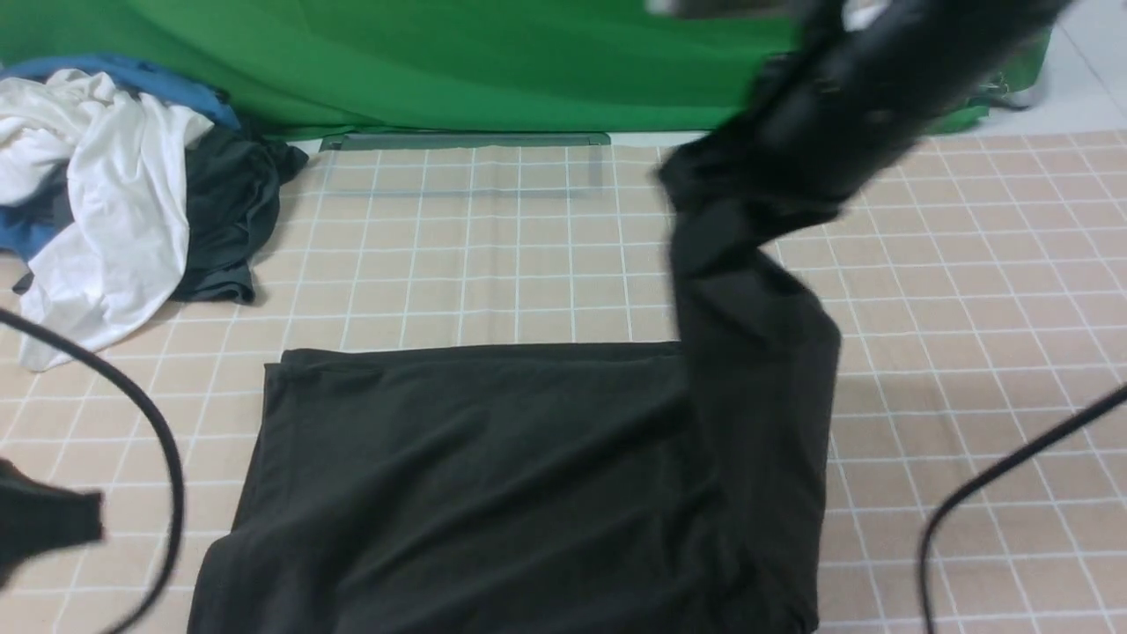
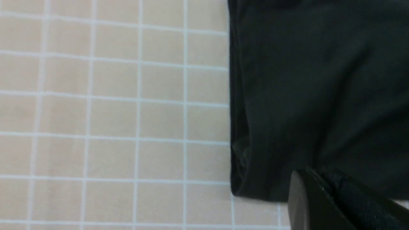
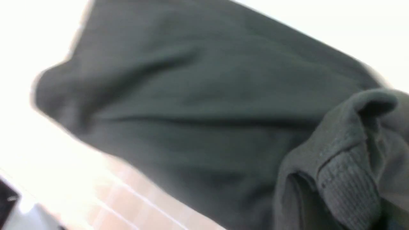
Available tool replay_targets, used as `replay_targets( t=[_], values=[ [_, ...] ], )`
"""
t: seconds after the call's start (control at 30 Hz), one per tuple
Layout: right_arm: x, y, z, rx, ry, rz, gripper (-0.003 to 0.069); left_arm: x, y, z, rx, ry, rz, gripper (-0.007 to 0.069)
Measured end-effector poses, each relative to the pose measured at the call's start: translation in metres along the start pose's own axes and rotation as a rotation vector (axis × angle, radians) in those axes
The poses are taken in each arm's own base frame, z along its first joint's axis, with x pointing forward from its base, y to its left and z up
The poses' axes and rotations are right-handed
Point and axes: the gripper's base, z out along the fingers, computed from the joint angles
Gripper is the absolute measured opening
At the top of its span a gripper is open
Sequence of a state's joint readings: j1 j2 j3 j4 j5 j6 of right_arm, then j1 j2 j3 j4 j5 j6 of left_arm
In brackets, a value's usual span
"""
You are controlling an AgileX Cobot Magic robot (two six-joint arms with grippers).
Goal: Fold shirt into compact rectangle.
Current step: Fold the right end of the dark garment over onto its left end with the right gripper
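Desk cover (image 1: 528, 264): beige cloth printed with a white grid of squares, spread flat over the desk; also seen in the left wrist view (image 2: 111, 121).
Clothes pile (image 1: 114, 202): heaped at the far left of the desk, near the backdrop.
White garment (image 1: 106, 194): crumpled, on top of the pile, its lower end trailing toward the near side.
Blue garment (image 1: 132, 75): under the white one, showing at the pile's far edge and left side.
Dark grey garment (image 1: 224, 211): on the pile's right side, touching the white one.
Green backdrop (image 1: 440, 62): draped cloth behind the desk's far edge.
Clear strip (image 1: 467, 163): a transparent flat piece lying along the far edge, just before the backdrop.
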State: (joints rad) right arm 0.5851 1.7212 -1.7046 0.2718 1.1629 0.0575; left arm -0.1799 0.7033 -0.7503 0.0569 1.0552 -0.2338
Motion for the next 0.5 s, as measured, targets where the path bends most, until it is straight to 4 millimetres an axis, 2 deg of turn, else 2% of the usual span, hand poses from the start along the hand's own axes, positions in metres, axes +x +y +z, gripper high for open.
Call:
replay_targets(
  t=[0.17,0.23,0.3,0.4,0.5],
  values=[
    [-0.013,0.042,0.04,-0.099,0.01,-0.055,0.0124,-0.015,0.004,-0.023,-0.047,-0.062,0.0,0.0019],
    [-0.015,0.052,0.053,-0.124,0.021,-0.065,0.0124,-0.016,0.003,-0.025,-0.047,-0.067,-0.003,0.0019],
    [-0.019,0.069,0.075,-0.164,0.03,-0.078,0.0124,-0.016,0.004,-0.026,-0.049,-0.062,-0.005,0.0019],
    [-0.022,0.081,0.106,-0.183,0.05,-0.068,0.0124,-0.015,0.004,-0.026,-0.051,-0.05,-0.006,0.0019],
    [-0.024,0.087,0.125,-0.199,0.049,-0.048,0.0124,-0.014,0.004,-0.026,-0.049,-0.045,-0.01,0.0019]
  ],
)
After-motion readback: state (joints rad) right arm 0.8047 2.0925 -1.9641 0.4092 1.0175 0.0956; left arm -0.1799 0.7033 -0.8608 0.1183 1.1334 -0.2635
